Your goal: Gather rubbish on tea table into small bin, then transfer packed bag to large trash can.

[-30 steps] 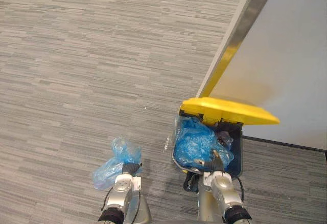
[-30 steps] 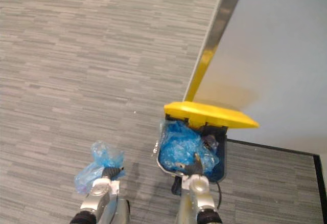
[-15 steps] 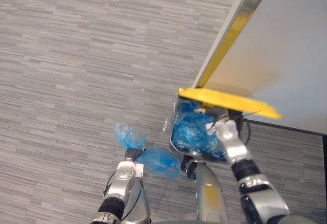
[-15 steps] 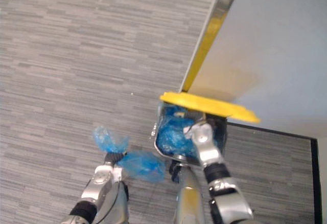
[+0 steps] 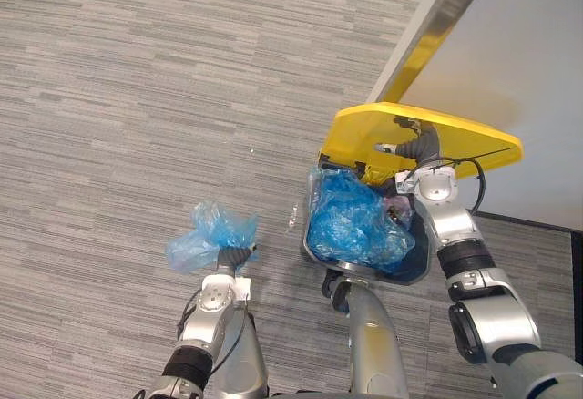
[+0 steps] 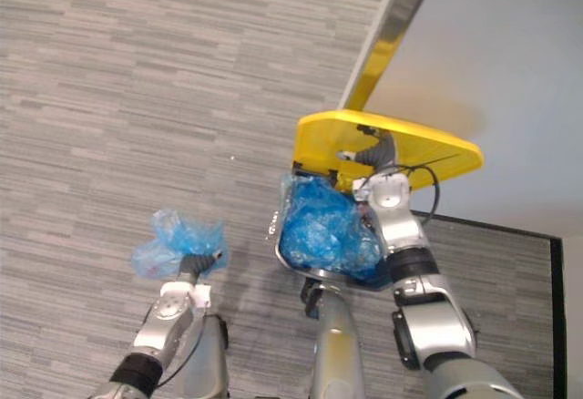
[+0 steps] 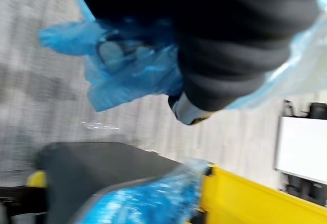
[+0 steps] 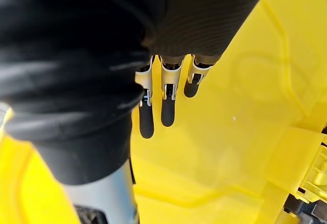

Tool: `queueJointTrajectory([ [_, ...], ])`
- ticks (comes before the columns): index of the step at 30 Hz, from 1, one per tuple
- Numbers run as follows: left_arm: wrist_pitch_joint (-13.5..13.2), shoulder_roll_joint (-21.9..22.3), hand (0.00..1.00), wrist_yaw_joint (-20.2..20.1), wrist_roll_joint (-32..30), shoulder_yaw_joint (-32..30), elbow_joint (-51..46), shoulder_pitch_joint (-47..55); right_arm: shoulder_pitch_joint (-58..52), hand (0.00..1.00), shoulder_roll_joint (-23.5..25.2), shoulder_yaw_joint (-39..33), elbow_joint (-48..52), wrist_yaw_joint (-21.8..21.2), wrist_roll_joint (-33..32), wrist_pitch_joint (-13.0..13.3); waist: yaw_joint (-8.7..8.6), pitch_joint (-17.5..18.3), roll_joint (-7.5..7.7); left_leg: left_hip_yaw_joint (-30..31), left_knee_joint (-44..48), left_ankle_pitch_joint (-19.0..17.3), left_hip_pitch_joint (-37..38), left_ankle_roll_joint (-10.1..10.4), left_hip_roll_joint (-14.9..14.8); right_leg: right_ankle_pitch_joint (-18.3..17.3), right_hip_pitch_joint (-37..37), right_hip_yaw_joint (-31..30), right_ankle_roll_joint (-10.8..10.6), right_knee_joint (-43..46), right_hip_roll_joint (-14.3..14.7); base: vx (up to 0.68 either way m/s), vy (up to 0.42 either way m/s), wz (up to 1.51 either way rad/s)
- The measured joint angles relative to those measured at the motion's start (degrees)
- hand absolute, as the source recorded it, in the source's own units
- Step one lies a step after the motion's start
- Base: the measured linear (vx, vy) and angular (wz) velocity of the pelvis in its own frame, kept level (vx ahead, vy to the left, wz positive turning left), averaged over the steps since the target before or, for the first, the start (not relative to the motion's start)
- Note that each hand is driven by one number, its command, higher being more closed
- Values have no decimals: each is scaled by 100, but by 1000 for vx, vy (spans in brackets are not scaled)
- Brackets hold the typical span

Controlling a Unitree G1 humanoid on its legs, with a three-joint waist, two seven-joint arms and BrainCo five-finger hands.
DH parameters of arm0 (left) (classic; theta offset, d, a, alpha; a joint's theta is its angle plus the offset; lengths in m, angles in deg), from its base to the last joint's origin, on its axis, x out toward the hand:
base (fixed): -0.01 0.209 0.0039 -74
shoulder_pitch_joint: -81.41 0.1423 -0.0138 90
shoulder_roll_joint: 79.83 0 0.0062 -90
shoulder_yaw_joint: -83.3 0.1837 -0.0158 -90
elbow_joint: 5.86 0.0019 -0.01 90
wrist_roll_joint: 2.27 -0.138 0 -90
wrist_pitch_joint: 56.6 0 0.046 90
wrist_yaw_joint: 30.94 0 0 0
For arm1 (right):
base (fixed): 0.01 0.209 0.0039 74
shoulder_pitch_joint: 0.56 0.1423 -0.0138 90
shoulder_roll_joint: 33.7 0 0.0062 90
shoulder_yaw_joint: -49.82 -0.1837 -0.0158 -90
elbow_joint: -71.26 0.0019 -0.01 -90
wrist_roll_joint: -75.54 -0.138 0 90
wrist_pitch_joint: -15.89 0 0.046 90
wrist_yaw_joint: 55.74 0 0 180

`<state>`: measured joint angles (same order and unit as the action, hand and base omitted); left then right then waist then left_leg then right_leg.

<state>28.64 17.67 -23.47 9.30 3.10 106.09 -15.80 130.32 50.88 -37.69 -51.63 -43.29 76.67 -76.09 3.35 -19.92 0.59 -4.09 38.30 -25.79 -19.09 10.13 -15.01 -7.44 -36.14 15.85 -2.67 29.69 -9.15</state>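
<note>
Large trash can [image 5: 421,267]: body is recorded as dark grey plastic, semi-matt. Lid [image 5: 364,130] of the can: yellow moulded plastic, smooth, a mild gloss is noted. Liner [image 5: 351,221] inside the can: thin blue plastic film, crinkled, shiny. Packed bag [image 5: 211,235] beside the can, apart from it: the same thin blue film, translucent, wrinkled. Carpet [image 5: 137,71] round the can: grey, striped, matt, woven look. Wall [image 5: 528,44] behind the can: pale, smooth, matt. Edge strip [image 5: 444,12] of that wall: brushed metal, reflective.
</note>
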Motion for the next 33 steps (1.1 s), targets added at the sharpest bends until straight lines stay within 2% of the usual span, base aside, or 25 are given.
queueJointTrajectory([
  [5, -8, -120, 100, -50, 497, 203, -1007, -5, 245, 0, -304, -1, -226, -23, -2, -104, -23, -69, -33, 75, 30, 0, -72, 0, 60, 3, 1, 48, -1, 13, -81, -6, 9, 8],
  [7, -110, -371, 100, -178, 921, 399, -1873, 7, 304, 0, -435, -15, -188, -24, -2, -104, -24, -212, -14, 145, 90, -7, -117, 13, 67, 4, 3, 82, -3, 45, -101, -24, 4, 10],
  [11, -289, -346, 100, -333, 1333, 958, -2745, -222, 296, 0, -459, -177, -200, -67, -2, -115, -17, -222, -10, 168, 93, -5, -131, 15, 89, 4, 4, 93, -3, 55, -131, 0, -6, 5],
  [16, -338, 210, 100, -334, 1164, 2080, -2780, -1105, 300, 0, -410, -252, -201, -69, 3, -149, -41, -222, -9, 177, 107, -5, -127, 15, 122, 4, 4, 84, -3, 92, -173, -1, 1, 2],
  [23, -342, 535, 100, -413, 827, 2837, -2592, -1510, 670, 0, -43, -616, -528, -68, 11, -301, -86, -221, -8, 120, 107, -2, -65, 20, 127, 19, 15, 15, 12, 88, -150, -3, -9, -3],
  [28, -309, 634, 100, -368, 312, 3014, -1956, -1796, 939, 0, 161, -679, -696, -63, 14, -358, -113, -220, -8, 5, 103, 14, -58, 42, 75, 155, 15, -60, 9, -99, -30, -8, -12, -13],
  [33, -149, 802, 100, -137, -41, 2934, -1250, -2039, 991, 0, 233, -677, -695, -50, 16, -358, -140, -220, -8, -38, 99, 15, -76, 41, 69, 251, 14, -91, 39, -237, 21, -5, 8, -7],
])
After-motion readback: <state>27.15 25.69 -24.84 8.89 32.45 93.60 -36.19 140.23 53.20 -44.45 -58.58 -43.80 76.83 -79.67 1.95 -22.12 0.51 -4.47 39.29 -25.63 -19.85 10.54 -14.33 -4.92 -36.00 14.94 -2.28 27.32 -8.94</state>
